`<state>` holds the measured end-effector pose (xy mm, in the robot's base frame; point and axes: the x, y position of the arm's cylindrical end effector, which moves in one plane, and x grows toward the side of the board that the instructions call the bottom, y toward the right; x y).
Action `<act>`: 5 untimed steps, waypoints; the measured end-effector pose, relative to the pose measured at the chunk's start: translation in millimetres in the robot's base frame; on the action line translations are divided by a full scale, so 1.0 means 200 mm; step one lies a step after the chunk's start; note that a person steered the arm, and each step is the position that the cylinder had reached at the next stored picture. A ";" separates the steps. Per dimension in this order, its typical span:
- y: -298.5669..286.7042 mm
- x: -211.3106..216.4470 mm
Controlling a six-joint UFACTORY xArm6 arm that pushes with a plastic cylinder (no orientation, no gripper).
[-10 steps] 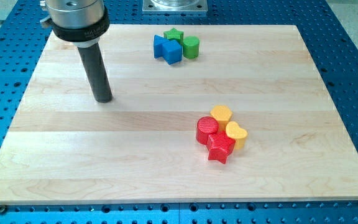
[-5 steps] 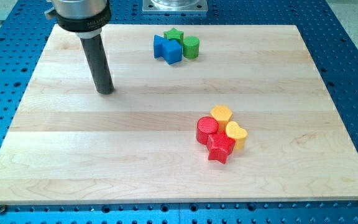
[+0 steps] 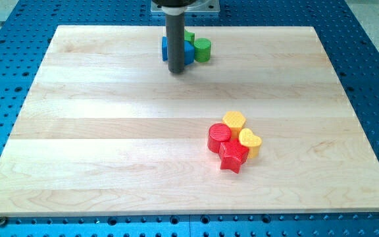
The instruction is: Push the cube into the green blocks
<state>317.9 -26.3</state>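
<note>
The dark rod stands at the view's top centre, and my tip (image 3: 176, 70) rests on the board just below the blue blocks. The rod hides most of the blue cube (image 3: 188, 51); only its right part shows. A second blue block (image 3: 164, 47) peeks out at the rod's left. A green star (image 3: 189, 37) sits just behind the cube, partly hidden. A green cylinder (image 3: 202, 49) stands at the cube's right, touching or nearly touching it.
A separate cluster lies at the centre right: a red cylinder (image 3: 218, 137), a red star (image 3: 233, 156), a yellow hexagon (image 3: 234, 121) and a yellow heart (image 3: 250, 141). The wooden board (image 3: 110, 145) lies on a blue perforated table.
The rod has moved from the board's upper left far to the right, to just in front of the blue blocks. No block has visibly shifted.
</note>
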 end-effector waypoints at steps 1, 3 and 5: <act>-0.01 -0.03; 0.00 -0.02; 0.08 0.04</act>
